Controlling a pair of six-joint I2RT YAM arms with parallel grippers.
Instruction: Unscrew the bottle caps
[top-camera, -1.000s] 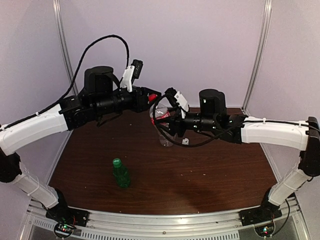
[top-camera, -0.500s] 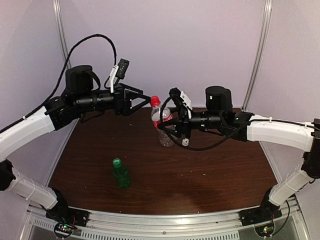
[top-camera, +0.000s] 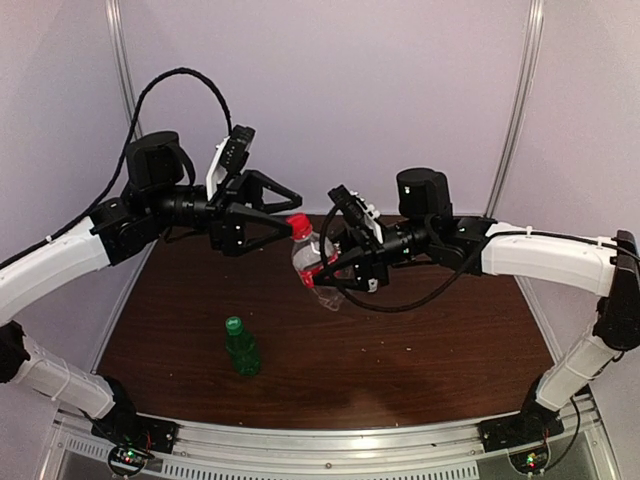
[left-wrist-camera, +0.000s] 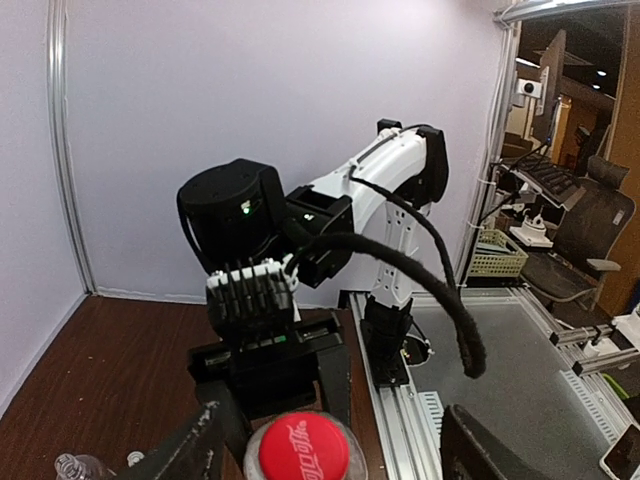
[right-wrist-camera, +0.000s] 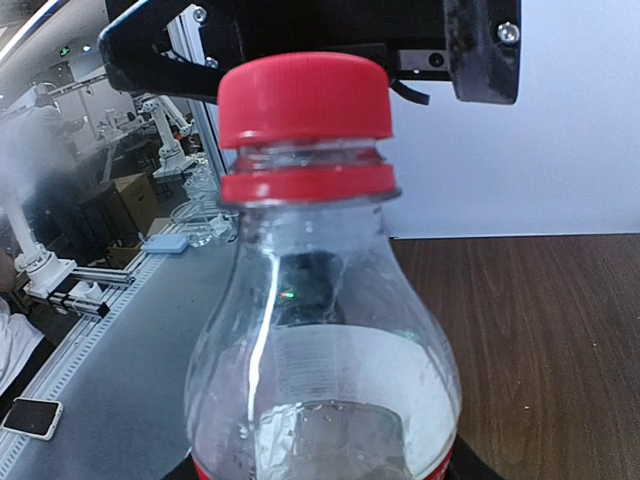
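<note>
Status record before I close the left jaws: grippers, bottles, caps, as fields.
left gripper: jaws open, one on each side of the red cap, not touching it
right gripper: shut on the clear bottle, holding it tilted
red cap: seated on the clear bottle's neck
green bottle: upright on the table, apart from both arms
green cap: on the green bottle

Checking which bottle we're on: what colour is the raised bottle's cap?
Red cap on the clear bottle; clearest in right wrist view.
</note>
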